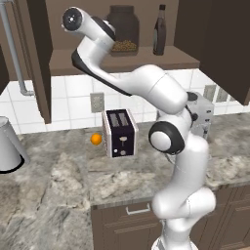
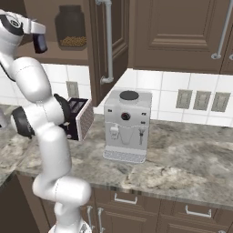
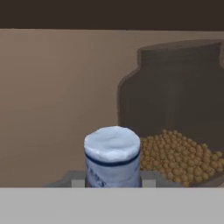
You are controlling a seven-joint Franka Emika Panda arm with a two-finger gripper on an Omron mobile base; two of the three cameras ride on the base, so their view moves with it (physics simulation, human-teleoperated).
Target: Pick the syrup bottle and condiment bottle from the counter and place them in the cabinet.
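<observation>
My gripper is shut on the condiment bottle. Its pale blue cap stands up between the finger tips in the hand view. The arm reaches up into the cabinet, with the gripper just left of a big dark glass jar. Whether the bottle touches the shelf board is hidden. The syrup bottle, brown with a dark cap, stands upright on the same shelf, right of the jar. From the right base view the gripper hangs in front of the cabinet shelf.
The jar holds brown beads and sits close on the bottle's right. Open cabinet doors flank the shelf. On the counter below stand a toaster, an orange, a coffee machine and a metal pot.
</observation>
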